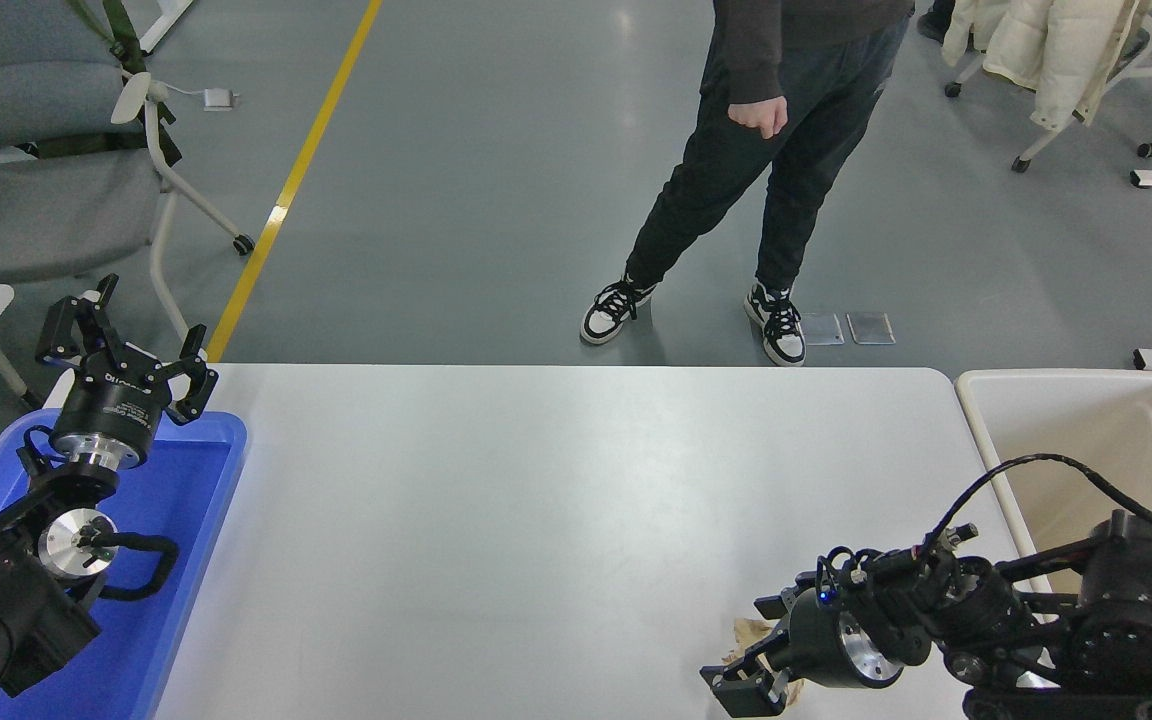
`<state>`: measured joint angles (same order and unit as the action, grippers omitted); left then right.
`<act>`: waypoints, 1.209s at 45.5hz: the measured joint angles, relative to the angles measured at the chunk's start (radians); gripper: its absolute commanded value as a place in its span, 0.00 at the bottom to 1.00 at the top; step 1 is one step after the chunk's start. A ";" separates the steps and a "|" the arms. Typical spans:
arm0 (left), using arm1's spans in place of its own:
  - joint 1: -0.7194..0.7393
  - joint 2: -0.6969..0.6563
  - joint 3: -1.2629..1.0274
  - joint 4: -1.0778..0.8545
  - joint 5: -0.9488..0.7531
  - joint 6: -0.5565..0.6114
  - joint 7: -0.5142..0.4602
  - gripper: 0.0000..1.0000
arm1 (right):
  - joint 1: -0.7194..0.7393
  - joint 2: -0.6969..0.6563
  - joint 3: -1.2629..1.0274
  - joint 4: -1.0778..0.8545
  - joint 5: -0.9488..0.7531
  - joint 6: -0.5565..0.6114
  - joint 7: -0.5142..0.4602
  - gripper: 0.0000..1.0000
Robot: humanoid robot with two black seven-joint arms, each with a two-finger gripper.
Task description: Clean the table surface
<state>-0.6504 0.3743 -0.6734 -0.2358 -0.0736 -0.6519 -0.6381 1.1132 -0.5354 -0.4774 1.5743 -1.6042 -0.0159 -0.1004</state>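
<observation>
table (536, 500): long axis left-right | right gripper (748, 668): fingers apart around paper wad (748, 634) | left gripper (126, 350): parked, fingers apart

Grey floor (496, 180) (yellow line (296, 170)), grey chair (36, 190)

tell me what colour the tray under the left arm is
Blue: the tray at the table's left end, best seen in the head view.

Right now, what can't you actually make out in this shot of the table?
- Crumpled brown paper, head view: mostly hidden by the right gripper.
- Whether the right gripper grips the paper: its fingertips sit at the bottom edge.
- Beige bin: its lower part is covered by the right arm and cut off by the edge.
- Blue tray: partly covered by the parked left arm.
</observation>
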 measured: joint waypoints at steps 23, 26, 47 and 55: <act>0.000 0.000 0.000 0.000 0.000 0.000 0.000 1.00 | -0.051 0.003 -0.022 -0.077 -0.090 -0.107 0.044 0.99; 0.000 0.000 0.000 0.000 0.000 0.000 0.000 1.00 | -0.058 0.003 -0.022 -0.086 -0.101 -0.122 0.052 0.99; 0.000 0.000 0.000 0.000 0.000 0.000 0.000 1.00 | -0.089 0.002 -0.025 -0.108 -0.136 -0.163 0.085 0.99; 0.000 0.000 0.000 0.000 0.000 0.000 0.000 1.00 | -0.105 0.002 -0.026 -0.120 -0.154 -0.177 0.096 0.99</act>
<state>-0.6507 0.3743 -0.6734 -0.2354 -0.0736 -0.6524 -0.6381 1.0086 -0.5336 -0.5030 1.4547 -1.7581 -0.1933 -0.0042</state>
